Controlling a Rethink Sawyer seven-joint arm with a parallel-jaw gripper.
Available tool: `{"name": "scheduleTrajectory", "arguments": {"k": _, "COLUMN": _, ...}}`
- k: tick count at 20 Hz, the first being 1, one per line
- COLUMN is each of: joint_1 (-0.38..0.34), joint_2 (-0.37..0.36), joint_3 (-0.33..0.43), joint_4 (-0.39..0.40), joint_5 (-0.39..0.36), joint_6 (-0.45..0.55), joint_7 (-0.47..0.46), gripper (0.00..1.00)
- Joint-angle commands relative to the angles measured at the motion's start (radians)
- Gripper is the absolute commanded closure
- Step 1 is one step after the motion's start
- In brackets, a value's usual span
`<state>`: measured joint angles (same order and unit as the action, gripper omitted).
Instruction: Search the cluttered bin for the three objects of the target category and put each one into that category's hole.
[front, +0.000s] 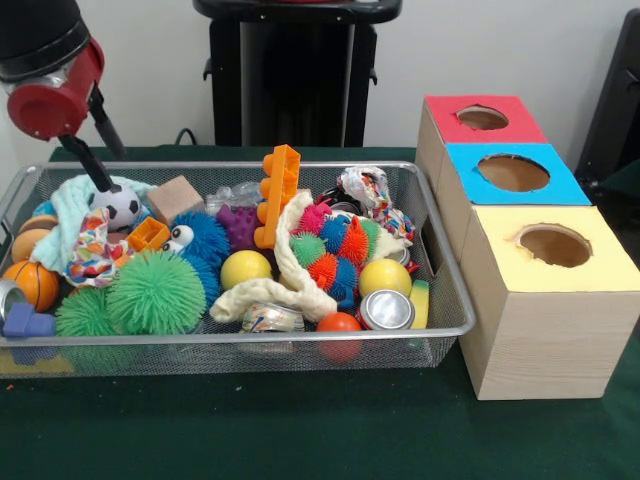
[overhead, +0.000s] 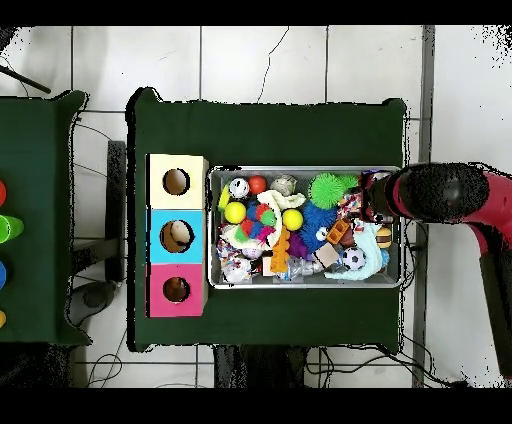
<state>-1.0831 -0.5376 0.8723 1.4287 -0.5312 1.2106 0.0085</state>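
1. The target category isn't named, so I judge by what fills the bin (front: 440, 330): balls look the likeliest set. A soccer ball (front: 120, 205) sits at the far left, a basketball (front: 32, 284) at the near left, and two yellow balls (front: 246, 268) nearer the middle.
2. My hand (front: 98, 178) is over the near left part of the bin, its dark tip in the air, nearer the front camera than the soccer ball. The hand is open, not clenched.
3. The soccer ball lies just right of and below the hand, but farther back, so a straight drop would not reach it. Being round, it has no long axis to line up with.
4. The three boxes stand right of the bin on the desk (front: 300, 430): red hole (front: 482, 118) far, blue hole (front: 513, 172) between, yellow hole (front: 555, 245) near. Any carry must cross the bin's whole width.
5. From overhead, the blue box's hole seems to hold something already; I can't tell what.
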Motion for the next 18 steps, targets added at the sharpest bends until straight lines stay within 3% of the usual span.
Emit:
{"name": "scheduleTrajectory", "arguments": {"k": 1, "joint_1": 0.013, "joint_2": 0.046, "joint_3": -0.044, "joint_4": 0.025, "joint_5": -0.015, "joint_6": 0.07, "joint_7": -0.061, "gripper": 0.0}}
{"name": "scheduleTrajectory", "arguments": {"k": 9, "joint_1": 0.025, "joint_2": 0.151, "joint_3": -0.097, "joint_4": -0.041, "joint_5": -0.068, "joint_6": 0.02, "joint_7": -0.053, "gripper": 0.0}}
{"name": "scheduleTrajectory", "arguments": {"k": 18, "joint_1": 0.016, "joint_2": 0.253, "joint_3": -0.111, "joint_4": -0.11, "joint_5": -0.079, "joint_6": -0.031, "joint_7": -0.086, "gripper": 0.0}}
